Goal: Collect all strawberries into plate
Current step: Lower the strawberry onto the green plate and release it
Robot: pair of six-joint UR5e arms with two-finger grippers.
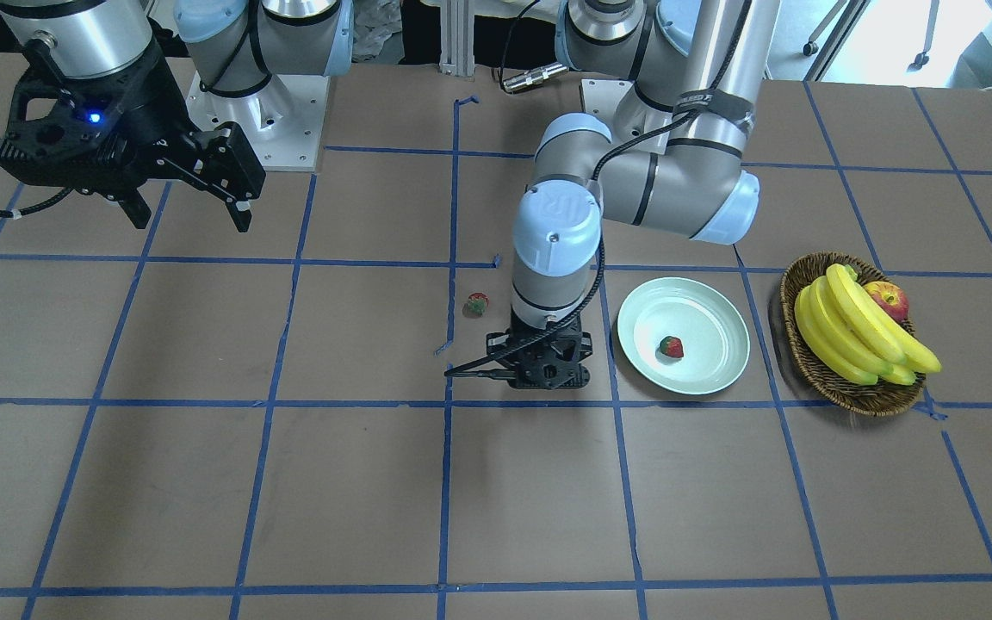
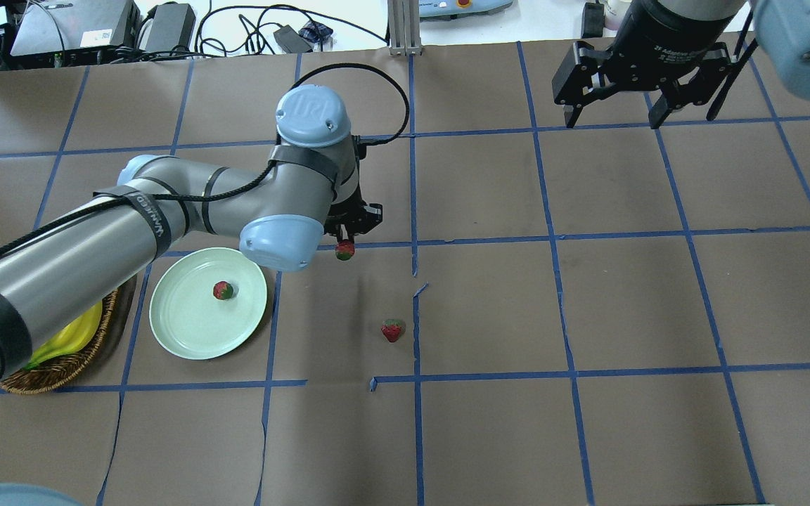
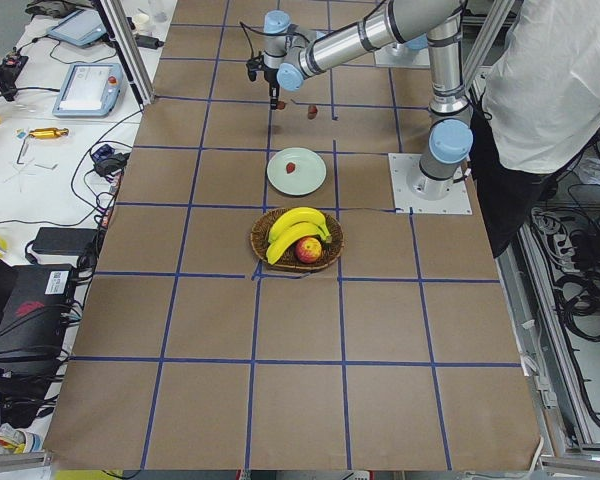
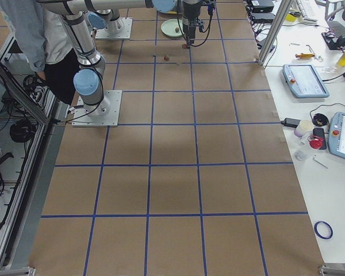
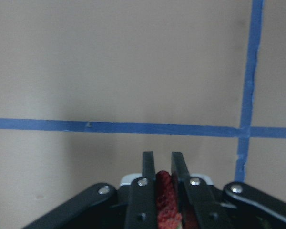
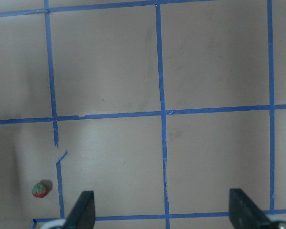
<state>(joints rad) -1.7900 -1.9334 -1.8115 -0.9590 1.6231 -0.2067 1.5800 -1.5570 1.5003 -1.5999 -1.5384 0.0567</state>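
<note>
Left gripper [image 5: 163, 162]: clamped on one strawberry [image 5: 168, 200], above the bench [image 2: 588, 302] near the plate [image 2: 187, 334]
Right gripper [image 2: 612, 118]: spread wide, holding nothing, well apart
Second strawberry [image 2: 222, 290]: lying in the plate
Third strawberry [image 2: 392, 329]: loose on the bench

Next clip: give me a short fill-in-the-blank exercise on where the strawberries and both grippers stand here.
1. The plate holds ___ strawberry.
2. The left gripper is ___ on a second strawberry.
3. The right gripper is ___ and holds nothing.
4. A third strawberry lies on the table, so ___ strawberries are not yet on the plate.

Missing words: one; shut; open; two.
</note>
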